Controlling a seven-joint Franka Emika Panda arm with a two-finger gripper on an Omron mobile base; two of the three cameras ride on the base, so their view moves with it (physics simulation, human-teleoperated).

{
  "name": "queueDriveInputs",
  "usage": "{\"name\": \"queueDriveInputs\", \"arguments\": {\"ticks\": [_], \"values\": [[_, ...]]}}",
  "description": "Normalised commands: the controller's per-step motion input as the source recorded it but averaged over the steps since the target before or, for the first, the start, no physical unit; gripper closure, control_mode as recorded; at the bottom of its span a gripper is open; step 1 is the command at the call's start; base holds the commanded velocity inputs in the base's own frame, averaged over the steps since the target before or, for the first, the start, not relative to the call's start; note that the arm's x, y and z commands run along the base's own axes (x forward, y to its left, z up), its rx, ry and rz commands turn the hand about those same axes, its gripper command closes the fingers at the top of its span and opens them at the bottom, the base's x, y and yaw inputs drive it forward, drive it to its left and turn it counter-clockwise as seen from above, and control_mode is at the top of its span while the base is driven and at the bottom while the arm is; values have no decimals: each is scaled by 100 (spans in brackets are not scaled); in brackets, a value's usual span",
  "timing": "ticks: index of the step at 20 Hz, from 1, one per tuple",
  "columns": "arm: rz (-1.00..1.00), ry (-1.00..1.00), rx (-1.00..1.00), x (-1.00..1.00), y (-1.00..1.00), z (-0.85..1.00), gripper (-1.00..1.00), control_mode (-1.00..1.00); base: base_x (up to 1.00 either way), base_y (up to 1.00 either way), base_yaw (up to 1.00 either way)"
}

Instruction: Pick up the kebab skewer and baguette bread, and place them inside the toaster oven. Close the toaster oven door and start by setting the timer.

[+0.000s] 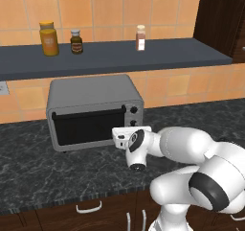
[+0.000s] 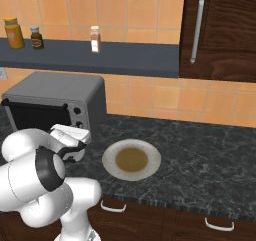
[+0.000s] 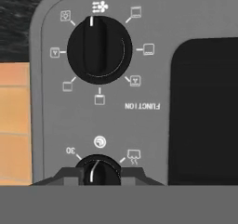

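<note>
Left base view: the toaster oven (image 1: 93, 111) is seen standing on the dark marble counter (image 1: 38, 167), its back close to the tiled wall, with its door (image 1: 88, 125) shut upright and the bar handle along the door's top edge. Bare counter is left in front of the oven and to its left, up to the counter's front edge above the drawers. The white arm is stretched from the lower right toward the oven's right front corner, and the gripper (image 1: 116, 135) is held just before the knob column; whether its fingers are apart or together cannot be told here. Above, a long shelf (image 1: 158, 52) is seen carrying a yellow jar (image 1: 49, 38), a dark jar (image 1: 76, 41) and a small bottle (image 1: 140, 38). Right base view: the gripper (image 2: 80, 133) is seen against the oven's lower front right, and a plate (image 2: 131, 159) with a brown centre lies on the counter just right of the arm, with open marble beyond it. Hand view: the oven's control panel is seen upside down and very close; the function knob (image 3: 99, 49) lies above, and a lower knob (image 3: 97, 169) sits between the two dark fingertips (image 3: 65, 175), which flank it closely, though contact cannot be told. The skewer and bread cannot be made out.
</note>
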Motion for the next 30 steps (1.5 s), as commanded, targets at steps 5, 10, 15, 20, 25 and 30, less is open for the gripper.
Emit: {"name": "queueDriveInputs", "arguments": {"ticks": [5,10,15,20,25,30], "values": [[9,-8,11,1,0,0,100,-100,0,0,0],[11,-11,15,3,6,0,100,-100,0,0,0],[10,-14,19,11,3,0,100,-100,0,0,0],[7,-10,25,15,5,0,100,-100,0,0,0],[6,-6,28,19,4,1,100,-100,0,0,0],[11,-13,28,20,0,0,100,-100,0,0,0]]}}
